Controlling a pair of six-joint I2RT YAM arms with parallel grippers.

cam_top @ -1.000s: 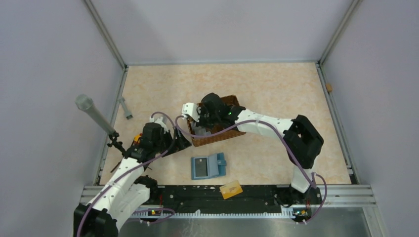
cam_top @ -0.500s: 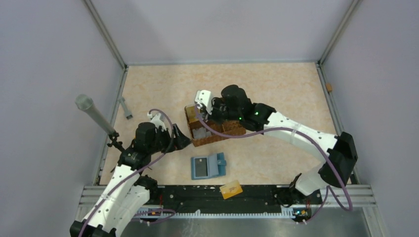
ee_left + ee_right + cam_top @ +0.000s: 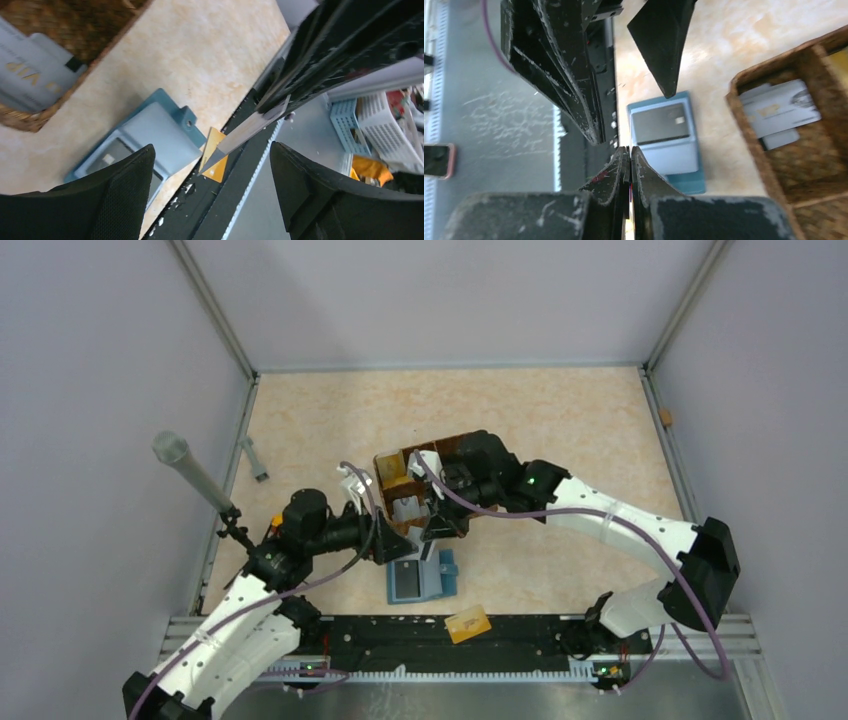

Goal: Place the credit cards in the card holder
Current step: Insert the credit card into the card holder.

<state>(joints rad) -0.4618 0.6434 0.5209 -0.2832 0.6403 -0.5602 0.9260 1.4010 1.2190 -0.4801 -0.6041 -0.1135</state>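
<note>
Card holder (image 3: 425, 582) just before basket (image 3: 383, 478)

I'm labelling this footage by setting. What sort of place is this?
Most likely a robotics lab cell: a tabletop boxed in by plain wall panels on metal framing, a left arm and right arm mounted at its near edge, and plastic storage crates beyond.
</note>
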